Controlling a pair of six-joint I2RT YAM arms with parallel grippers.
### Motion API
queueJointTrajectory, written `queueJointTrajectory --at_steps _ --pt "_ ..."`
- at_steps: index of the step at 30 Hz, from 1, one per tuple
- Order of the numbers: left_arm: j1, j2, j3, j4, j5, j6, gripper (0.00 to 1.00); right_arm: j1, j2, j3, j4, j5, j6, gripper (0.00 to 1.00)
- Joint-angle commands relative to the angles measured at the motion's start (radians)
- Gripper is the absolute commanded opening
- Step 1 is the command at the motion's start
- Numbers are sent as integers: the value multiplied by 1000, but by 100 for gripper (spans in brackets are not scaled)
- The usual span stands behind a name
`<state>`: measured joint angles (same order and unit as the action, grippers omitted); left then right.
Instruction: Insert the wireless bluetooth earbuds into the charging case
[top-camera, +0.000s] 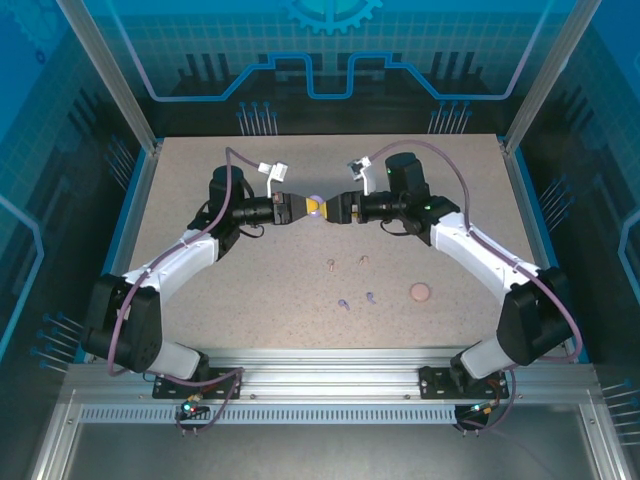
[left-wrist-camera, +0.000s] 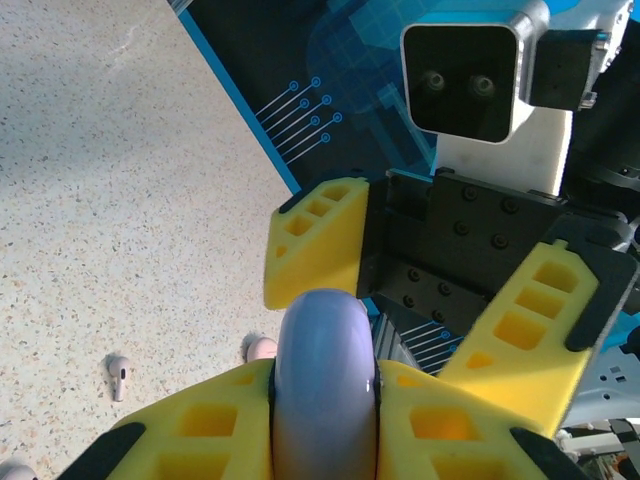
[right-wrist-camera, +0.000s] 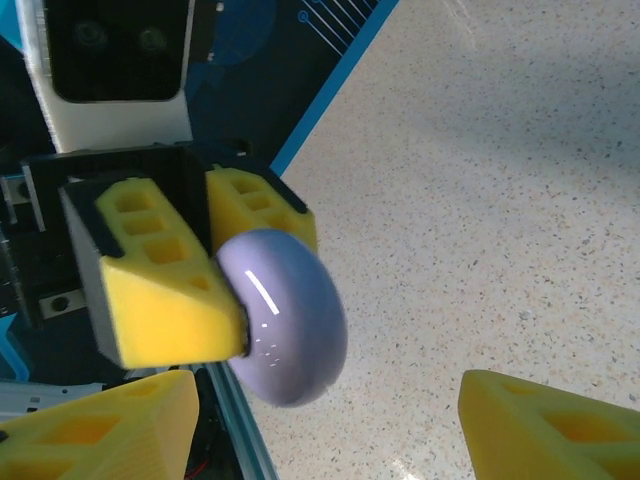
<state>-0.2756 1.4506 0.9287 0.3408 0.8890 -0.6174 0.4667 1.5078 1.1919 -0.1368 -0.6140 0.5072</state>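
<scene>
A round lilac charging case (top-camera: 315, 198) hangs above the table's middle, and my left gripper (top-camera: 306, 208) is shut on it. In the left wrist view the case (left-wrist-camera: 325, 380) sits edge-on between my yellow fingers (left-wrist-camera: 190, 430), lid closed. My right gripper (top-camera: 326, 208) faces it nose to nose, open, its fingers (left-wrist-camera: 312, 240) spread to either side of the case (right-wrist-camera: 285, 315) without touching. On the table lie two beige earbuds (top-camera: 331, 265) (top-camera: 362, 259) and two lilac earbuds (top-camera: 344, 304) (top-camera: 371, 296). Black earbuds are out of view.
A round pinkish case (top-camera: 420, 292) lies on the table to the right of the earbuds. One pale earbud (left-wrist-camera: 118, 376) and a pinkish one (left-wrist-camera: 258, 348) show on the speckled surface below my left gripper. Blue walls enclose the table.
</scene>
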Motion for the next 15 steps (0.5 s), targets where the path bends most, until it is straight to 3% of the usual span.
queueJointTrajectory --at_steps 1,7,15 --pt "-7 -4 35 -15 40 34 0 4 35 35 1 29 -9 68" --pt "-13 -32 24 -19 45 34 0 -59 70 -11 33 57 45 62" --pt "-16 -45 21 -34 44 46 0 -80 50 -51 47 44 64 61"
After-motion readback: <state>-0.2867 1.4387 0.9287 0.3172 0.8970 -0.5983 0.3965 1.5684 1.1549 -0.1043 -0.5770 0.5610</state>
